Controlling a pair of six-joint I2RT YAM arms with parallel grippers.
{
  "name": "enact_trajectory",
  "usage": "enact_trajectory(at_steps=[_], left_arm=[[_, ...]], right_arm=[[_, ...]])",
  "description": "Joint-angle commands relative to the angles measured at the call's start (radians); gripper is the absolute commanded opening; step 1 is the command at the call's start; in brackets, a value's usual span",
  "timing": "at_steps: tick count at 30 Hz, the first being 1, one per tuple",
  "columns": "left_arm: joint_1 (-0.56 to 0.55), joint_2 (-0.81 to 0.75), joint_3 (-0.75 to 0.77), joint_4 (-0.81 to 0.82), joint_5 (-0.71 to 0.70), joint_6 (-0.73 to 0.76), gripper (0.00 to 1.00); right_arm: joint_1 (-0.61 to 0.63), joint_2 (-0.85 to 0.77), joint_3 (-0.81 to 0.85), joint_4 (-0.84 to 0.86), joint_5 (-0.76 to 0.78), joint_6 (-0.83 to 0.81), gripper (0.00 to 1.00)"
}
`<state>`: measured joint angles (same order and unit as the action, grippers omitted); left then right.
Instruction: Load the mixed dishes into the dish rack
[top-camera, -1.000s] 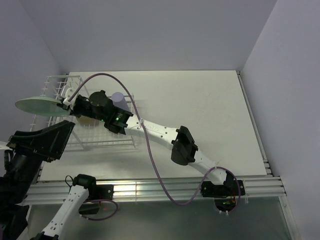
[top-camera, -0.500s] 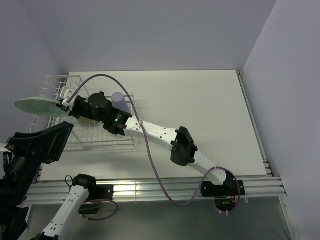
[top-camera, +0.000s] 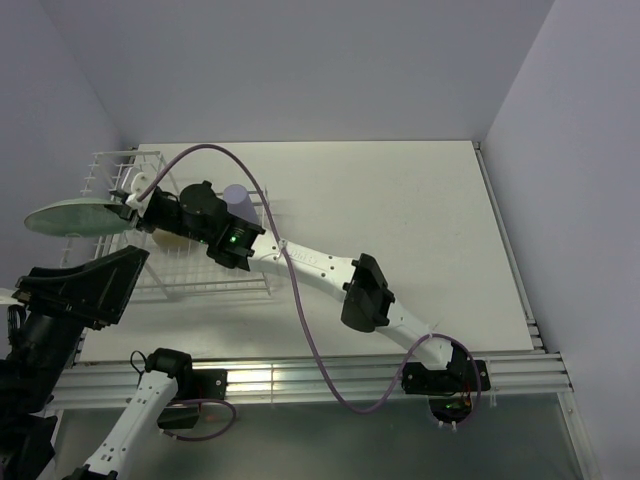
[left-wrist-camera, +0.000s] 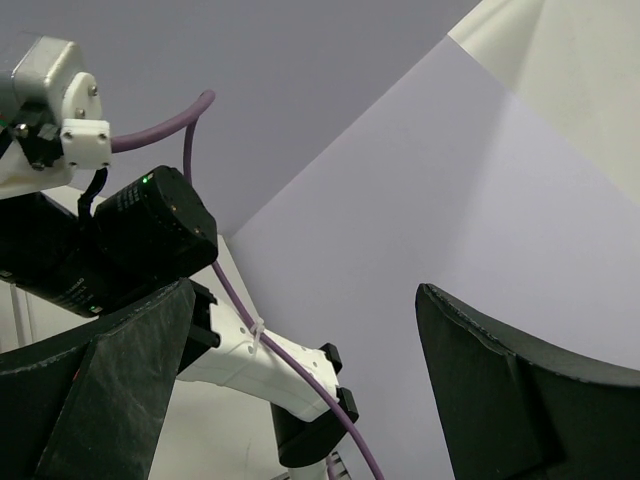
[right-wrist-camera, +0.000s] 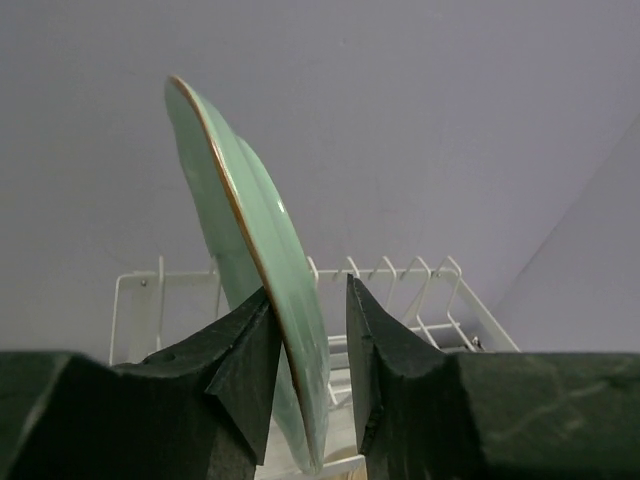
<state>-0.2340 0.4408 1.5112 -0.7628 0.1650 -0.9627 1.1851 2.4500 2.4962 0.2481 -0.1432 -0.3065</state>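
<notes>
Reaching from its base at the near right, the right arm (top-camera: 310, 262) crosses the table (top-camera: 420, 210) to the rack (top-camera: 215, 282) at the far left.

Top view:
- The right gripper (top-camera: 128, 204) sits over the rack's left part, with the plate (top-camera: 72, 218) at its tip.
- The plate reads here as a flat green oval jutting left past the rack's left edge. Whether it touches the wires cannot be told from above.
- The lavender cup (top-camera: 237, 199) stands in the rack's right part, just beside the wrist and partly hidden by it.
- A purple cable (top-camera: 300, 300) loops from the wrist back to the base.

Right wrist view, which adds what the top view hides:
- The plate is on edge and tilted, with a brown line along its rim. It sits between the two fingers (right-wrist-camera: 240, 370).
- One finger touches the plate. Between the other finger and the plate a thin gap shows, with rack wires visible through it.
- Firm hold or slack: cannot tell.
- The rack's far wall and upright tines show behind the plate. The plate's lower edge is down near the wires; contact is unclear.

Left wrist view:
- The left gripper (left-wrist-camera: 305, 310) is tipped up toward the wall (left-wrist-camera: 400, 150), fingers spread wide with nothing between them.
- The right arm's dark wrist and white link show through the gap.
- The top view gives this gripper only as a dark wedge at the near left, overlapping the rack's near left corner in the picture. Its height above the rack cannot be told.
</notes>
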Motion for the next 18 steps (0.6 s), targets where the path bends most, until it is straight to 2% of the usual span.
enact_trajectory(at_steps=[1,8,11,18], left_arm=[[0.005,-0.008,0.012,0.006,0.019,0.012,0.99],[0.005,-0.007,0.012,0.008,0.027,0.018,0.99],[0.005,-0.007,0.015,0.007,0.027,0.018,0.99],[0.005,-0.01,0.007,0.013,0.025,0.01,0.99]], right_arm=[[0.01,-0.003,0.067,0.111,0.004,0.009,0.39],[0.011,-0.005,0.059,0.111,0.017,0.009,0.52],[0.011,-0.008,0.059,0.114,0.028,0.01,0.61],[0.013,-0.028,0.055,0.08,0.01,0.009,0.69]])
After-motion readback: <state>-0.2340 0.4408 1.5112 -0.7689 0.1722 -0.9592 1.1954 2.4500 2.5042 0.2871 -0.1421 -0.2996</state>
